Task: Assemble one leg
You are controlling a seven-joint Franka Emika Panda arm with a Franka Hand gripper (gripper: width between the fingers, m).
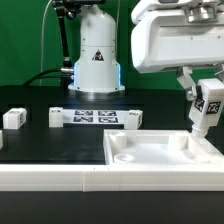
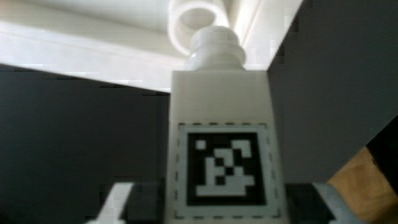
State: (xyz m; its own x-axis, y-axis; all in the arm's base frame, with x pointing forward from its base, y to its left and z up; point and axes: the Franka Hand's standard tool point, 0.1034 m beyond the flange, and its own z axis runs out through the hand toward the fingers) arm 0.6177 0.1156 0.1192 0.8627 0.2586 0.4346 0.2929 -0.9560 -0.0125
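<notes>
White plastic sits clamped in the pincer (image 2: 222, 208). Its two fingers (image 2: 121, 205) press on opposite sides of the leg (image 2: 222, 120), closed to the post's width, with the tagged face turned to the wrist camera. In the exterior view the pincer (image 1: 205, 92) hangs at the right of the scene, and the leg (image 1: 207, 108) leans somewhat off upright beneath it. The leg's ridged tip points at a round socket (image 2: 196, 15) in the near right corner of the large white panel (image 1: 160, 150). The tip is still above the socket, not yet in it. Further left, well apart, the marker board (image 1: 95, 117) lies on the dark table (image 1: 40, 140), and a small white block (image 1: 13, 118) rests at the far left.

The risk, as I judge it, is the lean. Pushed down while tilted, the tip could catch on the socket's rim, jam crooked, or shove the panel sideways. A turn begun off-axis could bind the ridges, and the post might slip or twist between the fingers.
</notes>
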